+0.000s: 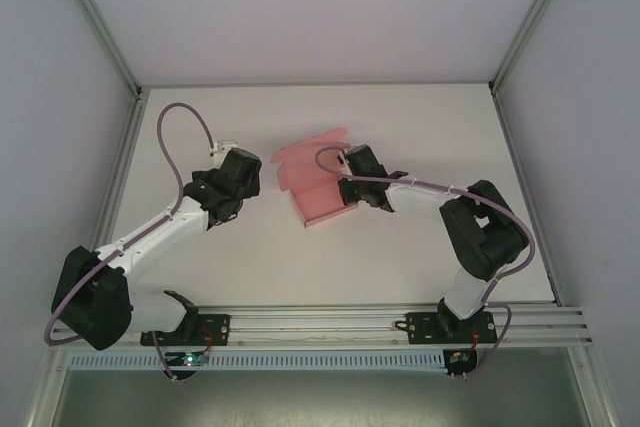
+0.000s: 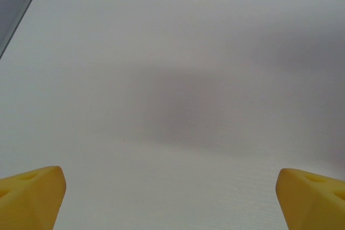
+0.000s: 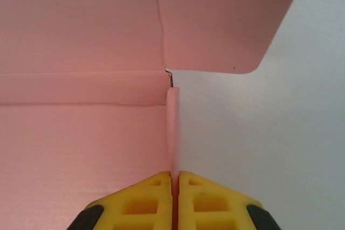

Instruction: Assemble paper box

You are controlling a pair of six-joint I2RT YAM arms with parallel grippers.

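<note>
While the right pincer [image 3: 175,179] pinched a wall of the paper box [image 3: 81,138], the left pincer [image 2: 171,187] hung wide open. A hard tug could tear the thin card.

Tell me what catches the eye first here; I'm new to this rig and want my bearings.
The pink box, half folded with flaps raised, sits mid-table, the one patch of colour. The right gripper is pinched shut on a thin upright wall of it. The left gripper hangs open over bare table, to the box's left.
</note>
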